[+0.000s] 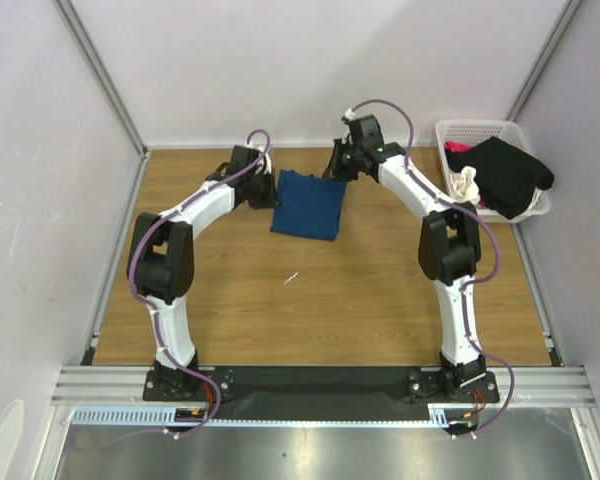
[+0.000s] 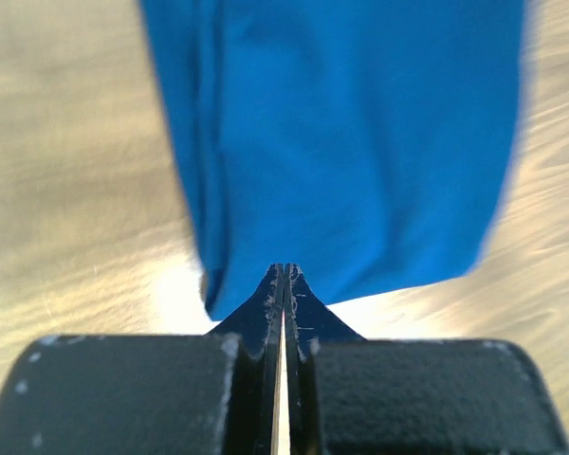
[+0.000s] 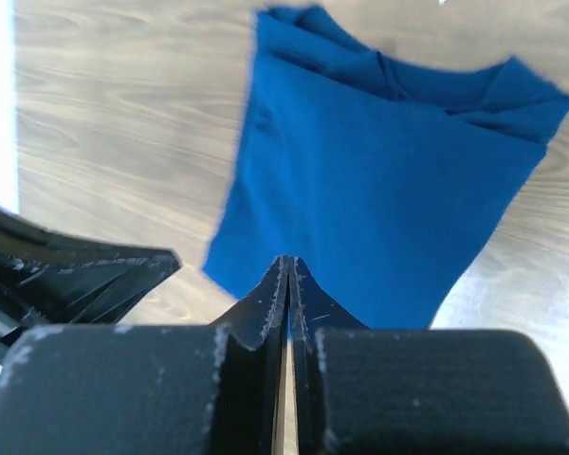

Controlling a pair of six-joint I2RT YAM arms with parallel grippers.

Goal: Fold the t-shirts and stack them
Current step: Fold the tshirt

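1. While its two fingers press flat together with no gap, the left pincer (image 2: 284, 275) has its tips right at the edge of the blue shirt (image 2: 360, 142). Whether any cloth is nipped between them I cannot tell, and that wrist view is blurred.
2. The right pincer (image 3: 286, 265) is closed just as tight, and its tips overlap the blue shirt's edge in its own wrist view. A hold on the cloth cannot be confirmed there either.
3. Seen from above, the left pincer sits just beside the blue shirt's left edge, near the far-left corner. The right pincer is at the far-right corner.
4. The blue shirt lies folded into a rough rectangle on the surface (image 1: 310, 300), plain side up. Layered folds show along one edge in the right wrist view.
5. To the right of the blue shirt, and well apart from it, stands a basket (image 1: 458, 128).
6. A cream shirt (image 1: 467, 183) bunches at the basket wall that faces the blue shirt.
7. A pink shirt (image 1: 457, 147) shows just beyond the cream one.
8. A black shirt (image 1: 505, 175) fills the basket's side away from the blue shirt and drapes over that rim.
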